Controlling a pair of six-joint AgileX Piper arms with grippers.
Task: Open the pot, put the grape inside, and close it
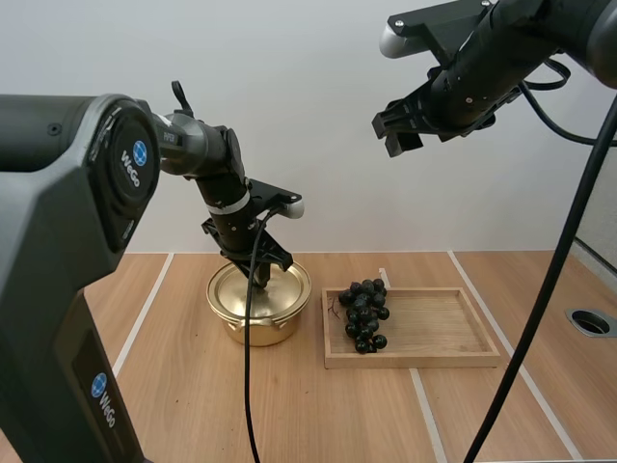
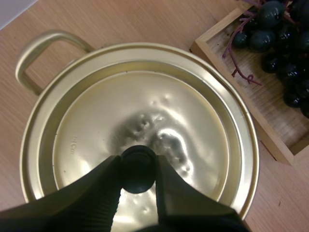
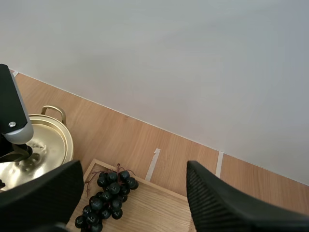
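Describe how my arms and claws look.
The left arm and right arm are grey-black with rounded joints. The left arm bears blue WeGo logos and a white wrist band. The left claw and right claw each have two black fingers.

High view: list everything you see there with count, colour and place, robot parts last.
pot: one, gold, on the table left of the tray
lid: one, gold with a black knob, closing the pot
grapes: one bunch, dark, at the tray's left end
tray: one, wooden, right of the pot
table: one, light wood, white tape lines
left gripper: one, black, shut on the lid's knob
right gripper: one, black, open, raised high over the table
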